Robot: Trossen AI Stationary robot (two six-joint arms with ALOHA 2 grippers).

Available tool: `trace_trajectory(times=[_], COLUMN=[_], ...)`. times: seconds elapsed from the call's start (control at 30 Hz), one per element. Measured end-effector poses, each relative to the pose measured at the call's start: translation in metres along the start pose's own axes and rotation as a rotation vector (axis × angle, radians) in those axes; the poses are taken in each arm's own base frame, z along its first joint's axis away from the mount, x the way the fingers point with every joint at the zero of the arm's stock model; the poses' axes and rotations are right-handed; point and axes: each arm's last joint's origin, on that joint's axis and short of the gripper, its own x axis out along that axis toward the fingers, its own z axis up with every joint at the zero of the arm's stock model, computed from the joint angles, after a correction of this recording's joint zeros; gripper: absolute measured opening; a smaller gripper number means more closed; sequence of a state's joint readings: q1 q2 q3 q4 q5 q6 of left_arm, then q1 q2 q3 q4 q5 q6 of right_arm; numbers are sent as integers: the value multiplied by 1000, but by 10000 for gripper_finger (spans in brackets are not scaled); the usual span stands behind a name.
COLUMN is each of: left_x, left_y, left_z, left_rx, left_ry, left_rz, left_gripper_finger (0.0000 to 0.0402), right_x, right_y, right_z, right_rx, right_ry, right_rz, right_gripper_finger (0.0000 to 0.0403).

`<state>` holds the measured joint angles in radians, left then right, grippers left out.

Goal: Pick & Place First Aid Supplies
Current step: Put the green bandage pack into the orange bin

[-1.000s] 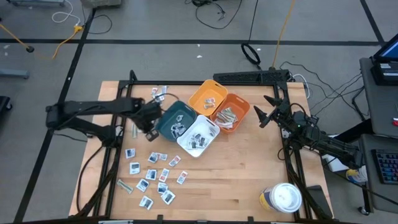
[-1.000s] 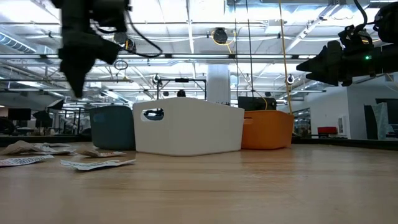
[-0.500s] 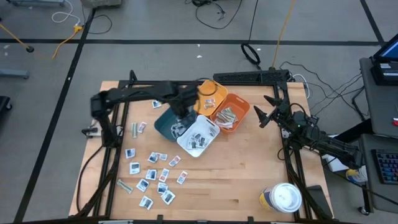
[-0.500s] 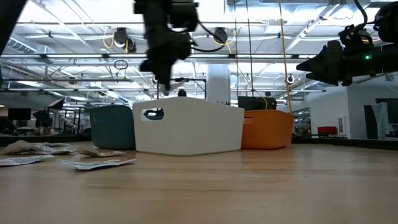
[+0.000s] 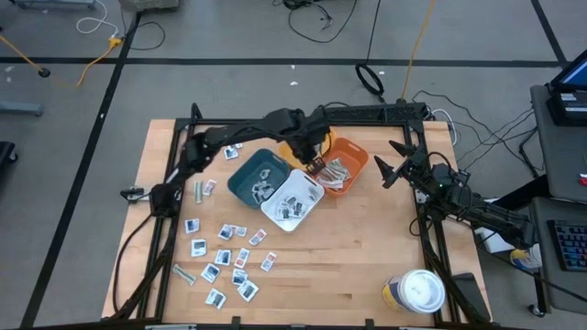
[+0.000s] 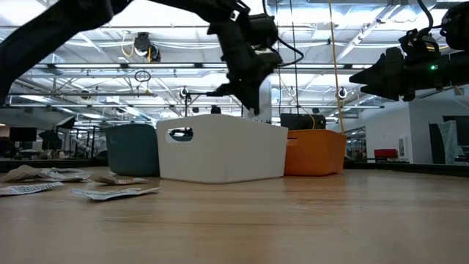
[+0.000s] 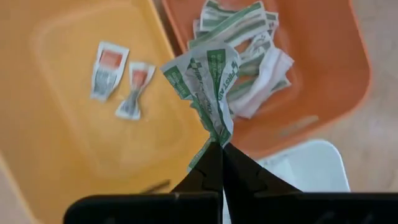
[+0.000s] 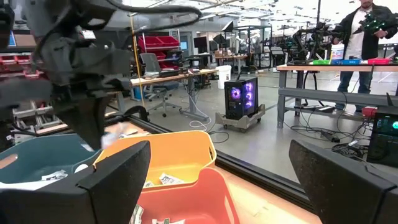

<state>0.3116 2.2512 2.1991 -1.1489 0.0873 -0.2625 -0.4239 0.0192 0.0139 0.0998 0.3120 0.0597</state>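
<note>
1. My left gripper [image 7: 219, 149] is clamped on a crumpled green-and-white strip [image 7: 208, 84], hanging over the seam between the yellow bin [image 7: 56, 124] and the orange bin [image 7: 323, 74].
2. The orange bin already holds a heap of matching strips; the yellow one holds 2 small red-marked packets [image 7: 109, 70].
3. Risk: I'm pinching only the strip's bottom edge, so it could slip free or flutter on release and land in the yellow or white bin [image 5: 292, 199].
4. Being right over the rims, letting go here could hang it on an edge.
5. My right gripper [image 5: 387, 170] waits spread wide by the table's right edge.
6. Loose packets [image 5: 223, 255] remain on the table [image 5: 367, 266].
</note>
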Motion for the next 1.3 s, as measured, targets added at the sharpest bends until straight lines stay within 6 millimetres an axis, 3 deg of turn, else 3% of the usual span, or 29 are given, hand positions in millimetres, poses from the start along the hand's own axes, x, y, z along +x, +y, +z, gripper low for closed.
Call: trace_trajectory(times=[0.23, 0.53, 0.73, 0.87, 1.17, 1.3], left_x=[30, 49, 49, 50, 50, 50], left_y=[-12, -23, -24, -23, -24, -24], left_z=[9, 11, 12, 11, 10, 11], left_rx=[89, 150, 152, 143, 133, 133], left_ry=[-40, -82, -82, -77, -71, -71], left_rz=[-21, -63, -90, -75, -81, -81], left_gripper_finger=[0, 0, 19, 64, 224, 275], right_x=[0, 0, 0, 0, 0, 0], right_y=[0, 0, 0, 0, 0, 0], right_z=[0, 0, 0, 0, 0, 0], right_rx=[0, 0, 0, 0, 0, 0], right_ry=[0, 0, 1, 1, 1, 1], right_rz=[0, 0, 0, 0, 0, 0], right_gripper_finger=[377, 377, 377, 377, 377, 377])
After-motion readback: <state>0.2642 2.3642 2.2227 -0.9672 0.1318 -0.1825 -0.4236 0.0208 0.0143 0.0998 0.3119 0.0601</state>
